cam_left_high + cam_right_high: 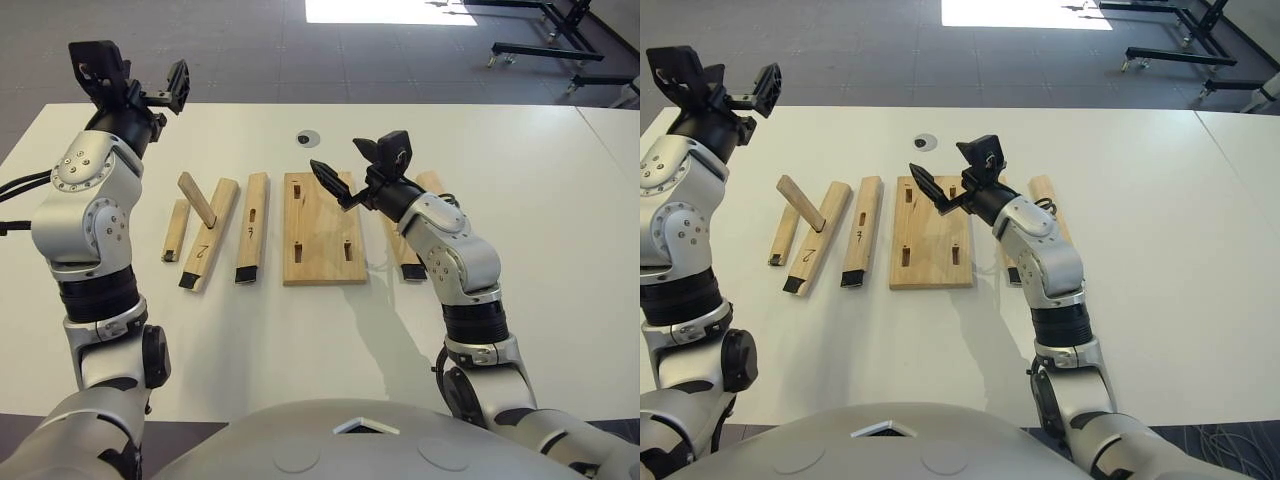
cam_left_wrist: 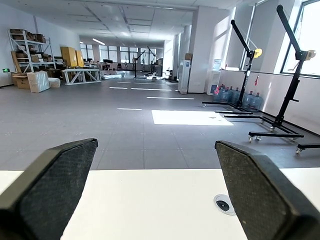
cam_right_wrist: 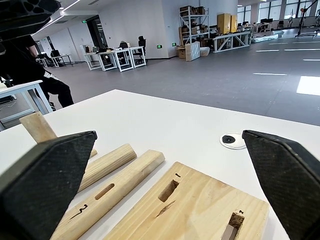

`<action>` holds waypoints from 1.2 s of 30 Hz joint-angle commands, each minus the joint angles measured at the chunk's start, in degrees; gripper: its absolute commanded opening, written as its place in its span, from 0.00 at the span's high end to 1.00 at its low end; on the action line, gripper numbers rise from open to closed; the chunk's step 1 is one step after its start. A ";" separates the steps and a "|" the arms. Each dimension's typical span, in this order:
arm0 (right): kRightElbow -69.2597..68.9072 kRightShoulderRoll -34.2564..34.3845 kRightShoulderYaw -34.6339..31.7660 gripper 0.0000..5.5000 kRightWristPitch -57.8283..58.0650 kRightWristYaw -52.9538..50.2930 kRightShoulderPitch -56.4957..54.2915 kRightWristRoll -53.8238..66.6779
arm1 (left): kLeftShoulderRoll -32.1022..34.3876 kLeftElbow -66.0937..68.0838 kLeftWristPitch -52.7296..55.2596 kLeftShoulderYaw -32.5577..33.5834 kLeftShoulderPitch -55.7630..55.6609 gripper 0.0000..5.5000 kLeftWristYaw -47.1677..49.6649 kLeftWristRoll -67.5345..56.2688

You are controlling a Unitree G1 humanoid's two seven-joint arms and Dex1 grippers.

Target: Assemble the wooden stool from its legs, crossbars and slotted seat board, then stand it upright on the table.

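The slotted seat board lies flat at the middle of the white table. To its left lie two long legs, side by side. A short crossbar stands up from the outer one, and a short piece lies farther left. More wooden pieces lie right of the board, partly hidden by my right arm. My right gripper is open, hovering over the board's far right corner. My left gripper is open and held high over the table's far left, holding nothing.
A round cable grommet sits in the table beyond the board. Black stand bases on wheels stand on the floor behind the table at the right. A second table adjoins the right edge. The near half of the table is bare.
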 commanded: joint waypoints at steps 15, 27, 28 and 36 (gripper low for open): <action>-0.69 -0.09 0.30 0.02 0.72 0.06 -0.69 0.03 | -2.59 1.40 -3.69 -4.36 0.57 0.22 -0.50 5.13; -0.59 -0.34 0.44 0.02 1.17 0.35 -0.53 0.29 | -8.90 19.64 -18.71 -5.64 12.63 0.22 -2.67 8.27; -0.67 -0.34 0.34 0.02 1.24 0.33 -0.60 0.32 | -8.82 19.20 -18.87 -5.54 11.81 0.22 -2.69 8.13; -1.10 -0.02 0.14 0.02 1.35 0.18 -0.62 0.43 | -4.05 1.43 -7.56 0.12 -0.98 0.22 0.70 3.33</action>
